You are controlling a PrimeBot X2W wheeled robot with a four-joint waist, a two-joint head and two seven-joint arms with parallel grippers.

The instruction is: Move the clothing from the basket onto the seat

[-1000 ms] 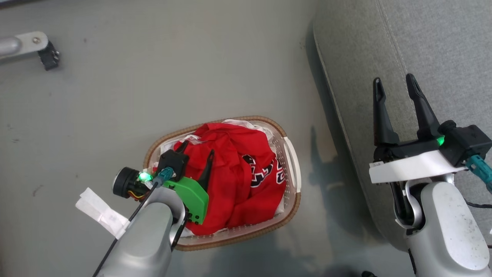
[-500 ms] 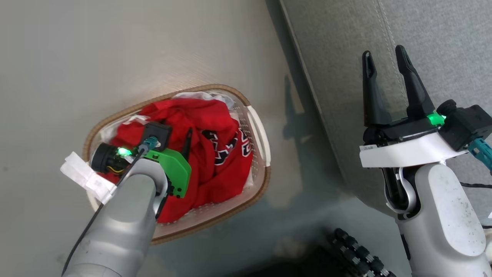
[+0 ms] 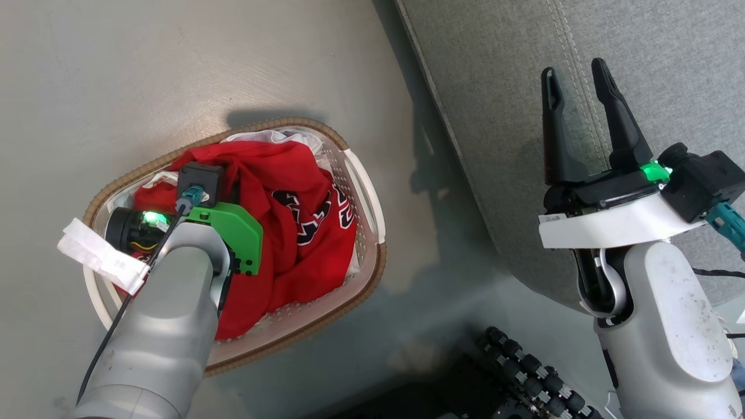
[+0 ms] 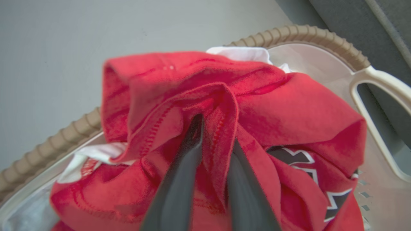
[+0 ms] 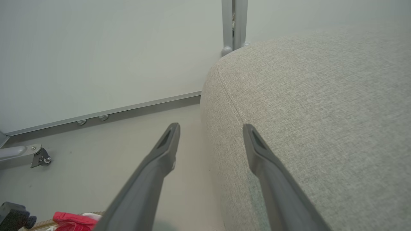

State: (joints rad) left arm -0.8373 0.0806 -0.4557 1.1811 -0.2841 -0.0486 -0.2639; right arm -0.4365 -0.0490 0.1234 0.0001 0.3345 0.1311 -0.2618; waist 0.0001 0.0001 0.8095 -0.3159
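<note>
Red jersey [image 4: 289,106]: lying in the basket [image 3: 273,123].
Left gripper [image 4: 215,136]: closing from spread, now pinching a jersey fold; lifting looks next.
Right gripper [image 3: 573,81]: hanging spread by the sofa [image 3: 495,87].

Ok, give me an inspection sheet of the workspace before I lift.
Surface: grey floor, the basket stands on it.
Job's things: red clothing piled in the basket; seat to its right, no clothing on the visible part.
Clutter: nothing seen.
Grippers: left gripper pinches a fold of the clothing; right gripper open above the seat's edge, holding nothing.
Cables: black cable along the left forearm; teal connector at the right wrist.
Surroundings: pale wall, metal post, caster foot.
</note>
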